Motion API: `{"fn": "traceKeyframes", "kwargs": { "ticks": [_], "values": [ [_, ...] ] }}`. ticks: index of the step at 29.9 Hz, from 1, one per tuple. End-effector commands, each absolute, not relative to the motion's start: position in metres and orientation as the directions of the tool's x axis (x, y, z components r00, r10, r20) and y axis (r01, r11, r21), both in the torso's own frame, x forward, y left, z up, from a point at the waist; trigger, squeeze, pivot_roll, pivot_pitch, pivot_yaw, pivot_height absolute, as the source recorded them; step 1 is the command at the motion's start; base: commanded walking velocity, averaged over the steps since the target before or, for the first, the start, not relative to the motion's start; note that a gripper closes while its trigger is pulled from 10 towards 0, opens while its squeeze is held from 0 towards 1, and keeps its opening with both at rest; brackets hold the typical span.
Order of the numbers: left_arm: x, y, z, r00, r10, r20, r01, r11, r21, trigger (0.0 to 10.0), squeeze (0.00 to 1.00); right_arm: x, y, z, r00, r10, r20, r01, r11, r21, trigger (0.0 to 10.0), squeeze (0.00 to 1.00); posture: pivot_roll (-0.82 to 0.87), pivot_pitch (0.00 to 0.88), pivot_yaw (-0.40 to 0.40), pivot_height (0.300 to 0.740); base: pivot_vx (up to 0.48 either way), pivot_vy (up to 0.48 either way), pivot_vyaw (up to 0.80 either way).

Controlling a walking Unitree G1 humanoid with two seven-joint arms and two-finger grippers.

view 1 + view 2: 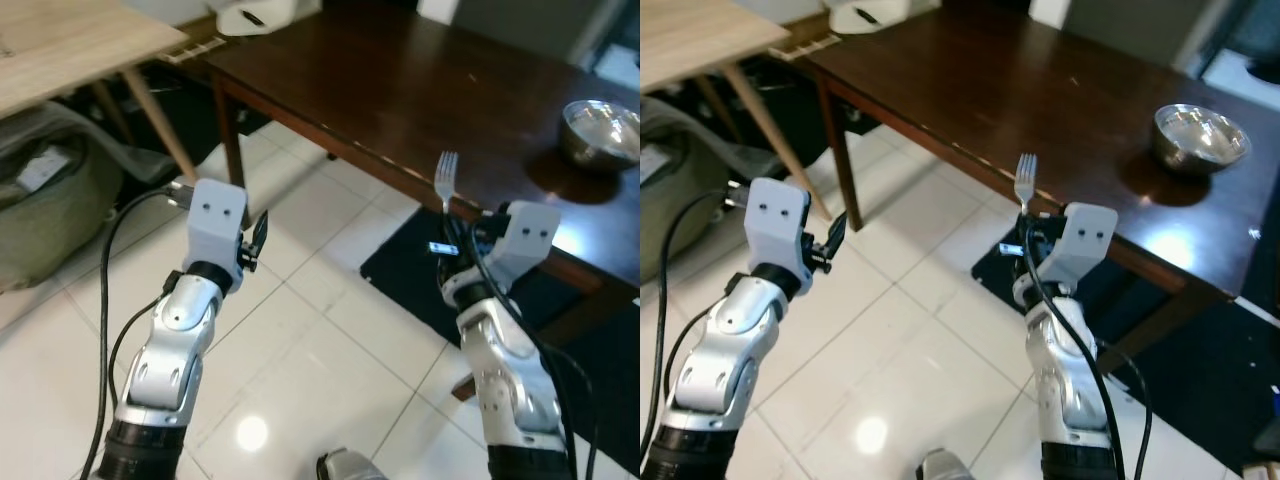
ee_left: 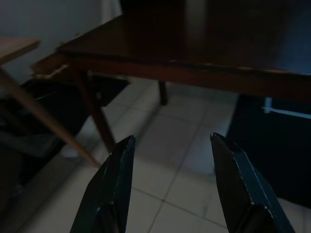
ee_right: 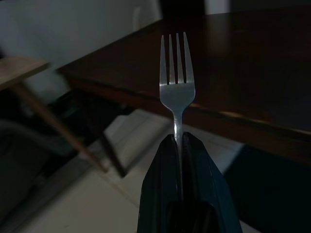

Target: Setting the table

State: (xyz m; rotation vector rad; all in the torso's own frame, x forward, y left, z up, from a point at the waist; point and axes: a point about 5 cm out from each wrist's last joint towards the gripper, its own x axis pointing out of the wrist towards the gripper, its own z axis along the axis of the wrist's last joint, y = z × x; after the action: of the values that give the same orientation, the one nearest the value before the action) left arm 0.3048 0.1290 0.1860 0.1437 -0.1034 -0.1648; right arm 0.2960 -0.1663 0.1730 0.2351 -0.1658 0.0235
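A silver fork (image 1: pixel 446 178) stands upright, tines up, with my right gripper (image 3: pixel 179 141) shut on its handle, just before the near edge of the dark wooden table (image 1: pixel 400 90). The same fork (image 3: pixel 177 82) shows its tines against the tabletop in the right wrist view. A steel bowl (image 1: pixel 600 130) sits on the table at the far right. My left gripper (image 2: pixel 170 145) is held open over the white tiled floor, in front of the table's corner leg, with nothing between its fingers (image 2: pixel 116 170).
A light wooden table (image 1: pixel 60 45) with slanted legs stands at the left, a greenish bag (image 1: pixel 50 200) under it. A dark rug (image 1: pixel 420 270) lies under the dark table. A white object (image 1: pixel 255 15) rests at the table's far corner.
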Motion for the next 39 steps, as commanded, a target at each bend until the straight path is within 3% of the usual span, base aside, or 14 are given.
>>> {"fn": "traceKeyframes", "kwargs": {
  "ticks": [1,39],
  "values": [
    [0.3043,0.1266,0.1814,0.980,-0.183,0.073,0.171,0.975,0.145,10.0,0.00,0.2948,-0.1678,0.1712,0.988,-0.001,0.157,-0.036,0.971,0.235,10.0,0.00,-0.15,0.037,0.048,0.740,0.000,0.000,-0.80],
    [0.3086,0.1262,0.1786,0.981,-0.178,0.070,0.167,0.976,0.140,10.0,0.00,0.2970,-0.1658,0.1689,0.990,0.020,0.143,-0.050,0.977,0.208,10.0,0.00,-0.17,0.015,0.049,0.740,0.000,0.000,-0.80]
  ]
}}
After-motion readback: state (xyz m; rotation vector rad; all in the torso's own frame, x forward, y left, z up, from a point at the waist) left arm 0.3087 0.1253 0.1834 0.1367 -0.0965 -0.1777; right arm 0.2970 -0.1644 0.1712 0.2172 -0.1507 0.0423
